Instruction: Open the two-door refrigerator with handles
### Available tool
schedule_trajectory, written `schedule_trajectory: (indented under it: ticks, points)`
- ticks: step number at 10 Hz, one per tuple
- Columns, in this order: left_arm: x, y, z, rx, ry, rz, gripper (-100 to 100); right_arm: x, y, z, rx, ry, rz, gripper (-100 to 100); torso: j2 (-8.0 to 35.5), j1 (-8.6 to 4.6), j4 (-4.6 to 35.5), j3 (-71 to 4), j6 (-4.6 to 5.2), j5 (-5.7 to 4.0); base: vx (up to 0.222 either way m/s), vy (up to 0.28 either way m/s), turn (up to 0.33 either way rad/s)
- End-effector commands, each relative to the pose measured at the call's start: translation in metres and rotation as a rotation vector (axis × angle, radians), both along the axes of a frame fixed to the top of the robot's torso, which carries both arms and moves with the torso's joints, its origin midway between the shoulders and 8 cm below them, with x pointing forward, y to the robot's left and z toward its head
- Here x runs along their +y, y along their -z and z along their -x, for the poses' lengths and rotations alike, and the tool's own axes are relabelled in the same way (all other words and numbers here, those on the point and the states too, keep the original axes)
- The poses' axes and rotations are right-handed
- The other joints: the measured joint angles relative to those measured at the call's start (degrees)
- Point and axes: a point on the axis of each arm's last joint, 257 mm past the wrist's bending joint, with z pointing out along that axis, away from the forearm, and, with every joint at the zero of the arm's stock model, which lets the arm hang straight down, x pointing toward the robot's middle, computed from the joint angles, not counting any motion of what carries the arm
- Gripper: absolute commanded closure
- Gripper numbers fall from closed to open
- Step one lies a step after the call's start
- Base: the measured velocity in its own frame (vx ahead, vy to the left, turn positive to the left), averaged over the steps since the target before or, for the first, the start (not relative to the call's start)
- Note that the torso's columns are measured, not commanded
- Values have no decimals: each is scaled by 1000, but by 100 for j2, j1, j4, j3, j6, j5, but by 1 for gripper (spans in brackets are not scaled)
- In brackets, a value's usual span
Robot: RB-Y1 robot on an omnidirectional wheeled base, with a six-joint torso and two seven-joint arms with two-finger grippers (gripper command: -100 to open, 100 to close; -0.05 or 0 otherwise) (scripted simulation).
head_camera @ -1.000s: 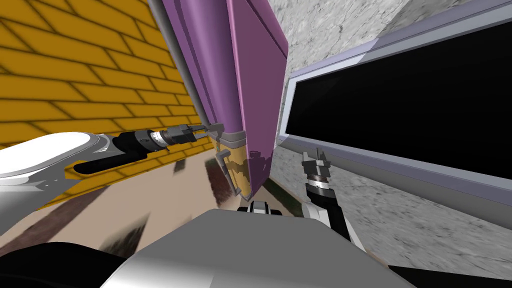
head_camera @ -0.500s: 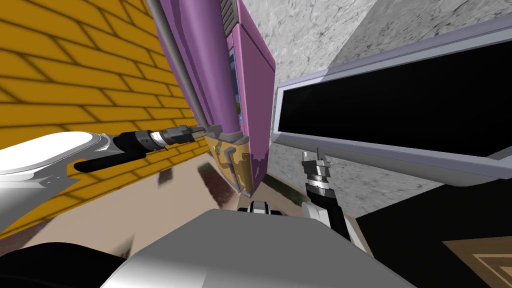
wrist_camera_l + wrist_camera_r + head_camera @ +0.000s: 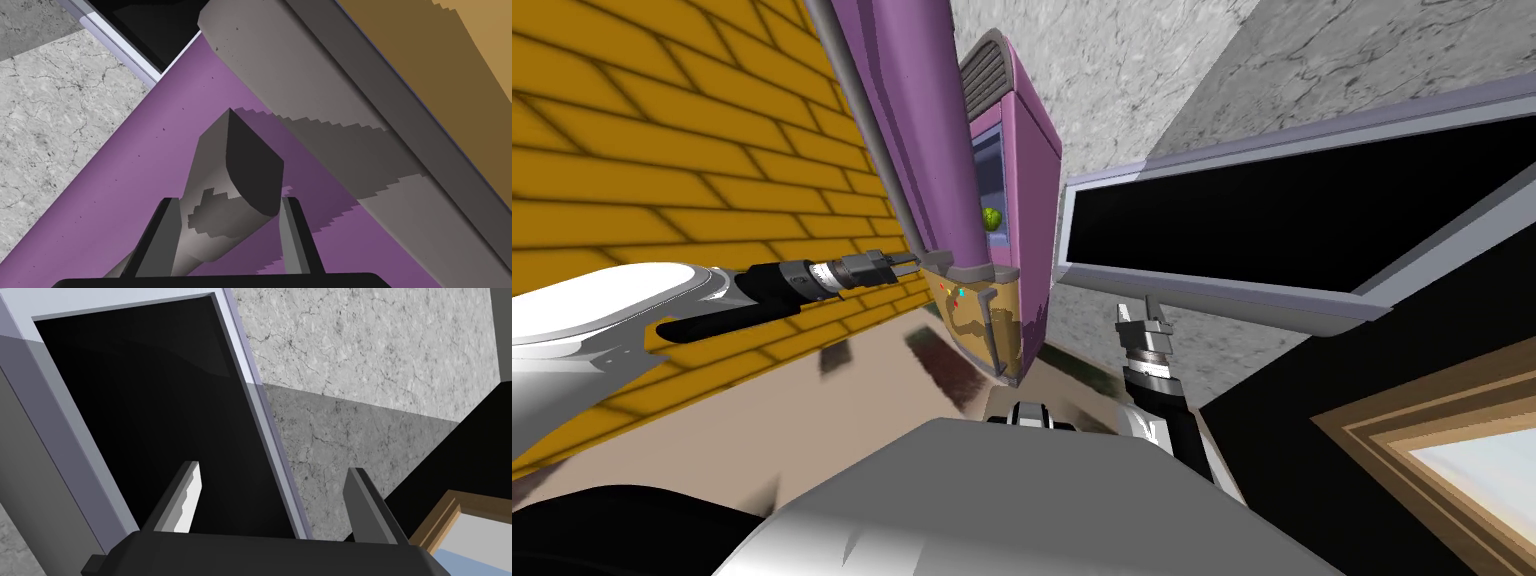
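You get no readable text, label, brand or number here; the tiny red and cyan marks low on the front of the purple refrigerator are too small to make out as signs

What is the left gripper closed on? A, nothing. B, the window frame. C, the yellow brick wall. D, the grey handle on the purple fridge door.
D: the left gripper has its fingers pressed on both sides of the grey handle of the purple door.
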Motion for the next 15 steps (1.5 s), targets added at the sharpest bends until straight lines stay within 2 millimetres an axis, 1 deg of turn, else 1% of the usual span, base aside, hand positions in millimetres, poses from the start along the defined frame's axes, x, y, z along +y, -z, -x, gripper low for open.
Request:
schedule_trajectory:
  ticks: [1, 2, 3, 4, 5, 6, 7, 8, 9, 10, 11, 12, 13, 14, 15]
  points:
    - [27, -8, -11, -20, -65, 14, 100, 0, 0, 0, -1, 0, 0, 0, 28, 58, 2, 7, 16, 15, -289, 193, -447]
    - [27, -8, -11, -20, -65, 14, 100, 0, 0, 0, 0, 0, 0, 0, 68, 90, 14, 43, -6, 38, -148, 159, -85]
    - [42, -8, -15, -20, -94, 12, 100, 0, 0, 0, 0, 0, 0, 0, 63, 55, 13, 59, -23, 33, -175, 184, -367]
    - [44, -8, -16, -19, -98, 14, 100, 0, 0, 0, 0, 0, 0, 0, 111, 4, 21, 89, -2, 16, -210, 218, -313]
    - [57, -8, -19, -20, -122, 9, 100, 0, 0, 0, 0, 0, 0, 0, 145, -27, 36, 116, -13, 2, -216, 253, -363]
    - [62, -8, -20, -18, -132, 13, 100, 0, 0, 0, 0, 0, 0, 0, 159, -33, 39, 125, -8, 0, -269, 210, -301]
    - [62, -8, -20, -18, -132, 13, 100, 0, 0, 0, 0, 0, 0, 0, 169, -49, 43, 132, -15, -2, -242, 95, -50]
    - [77, -8, -24, -19, -161, 11, 100, 0, 0, 0, 0, 0, 0, 0, 151, -76, 39, 123, -17, -11, -249, 147, -345]
    - [79, -8, -24, -18, -166, 13, 100, 0, 0, 0, 0, 0, 0, 0, 140, -47, 32, 111, -1, -6, -322, 114, -336]
    - [96, -7, -27, -17, -199, 11, 100, 0, 0, 0, 0, 0, 0, 0, 150, -44, 35, 118, -11, 1, -320, 111, -372]
    - [97, -7, -27, -17, -200, 12, 100, 0, 0, 0, 0, 0, 0, 0, 147, -31, 36, 117, -9, 2, -340, 121, -355]
    - [111, -8, -29, -17, -227, 7, 100, 0, 0, 0, 0, 0, 0, 0, 148, -25, 35, 117, -12, 5, -326, 167, -470]
    - [115, -7, -29, -16, -234, 10, 100, 0, 0, 0, 0, 0, 0, 0, 137, -10, 33, 112, -8, 8, -292, 165, -291]
    - [115, -7, -29, -16, -234, 10, 100, 0, 0, 0, 0, 0, 0, 0, 125, -15, 30, 105, -16, 9, -238, 57, -8]
    - [132, -7, -31, -16, -267, 8, 100, 0, 0, 0, 0, 0, 0, 0, 115, -55, 27, 98, -18, -3, -267, 54, -319]
